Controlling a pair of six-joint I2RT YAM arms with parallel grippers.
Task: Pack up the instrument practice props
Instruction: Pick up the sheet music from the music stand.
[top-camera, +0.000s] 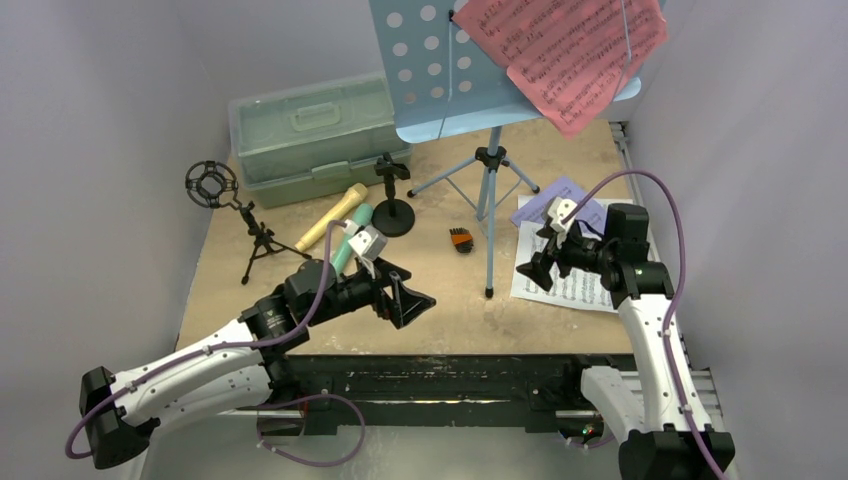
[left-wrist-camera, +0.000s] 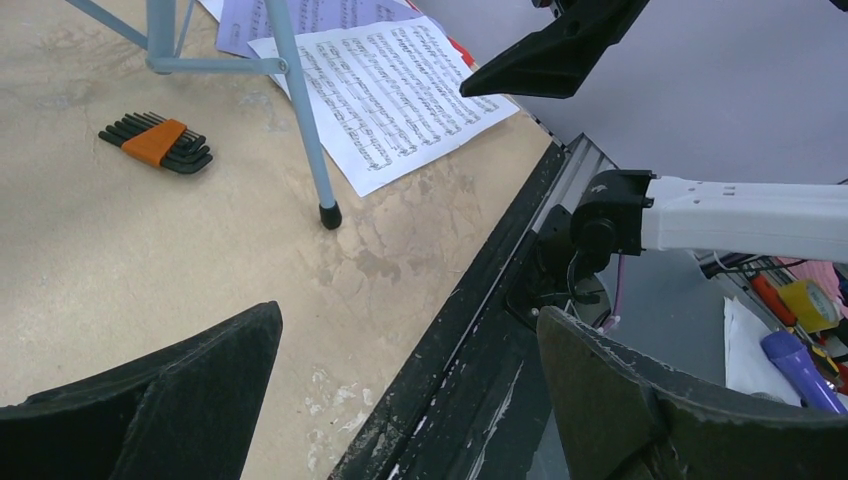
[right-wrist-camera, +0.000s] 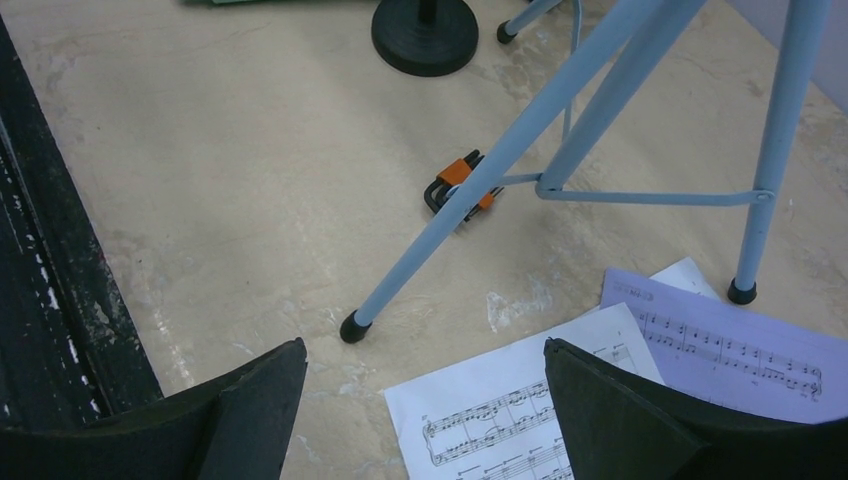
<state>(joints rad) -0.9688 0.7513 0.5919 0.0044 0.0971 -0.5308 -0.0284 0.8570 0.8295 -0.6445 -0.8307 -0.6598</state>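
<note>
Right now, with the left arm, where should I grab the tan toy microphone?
Probably the slim handle end of the tan toy microphone, from straight above, jaws across the shaft. It lies flat and slanted; its head sits close beside the teal microphone, while the tail is clear.

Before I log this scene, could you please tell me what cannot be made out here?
- Music rack: its top is cut off by the upper edge of the overhead view.
- Teal microphone: its lower end is hidden behind the left wrist camera in the overhead view.
- Purple sheet: partly hidden by the right arm in the overhead view.
</note>
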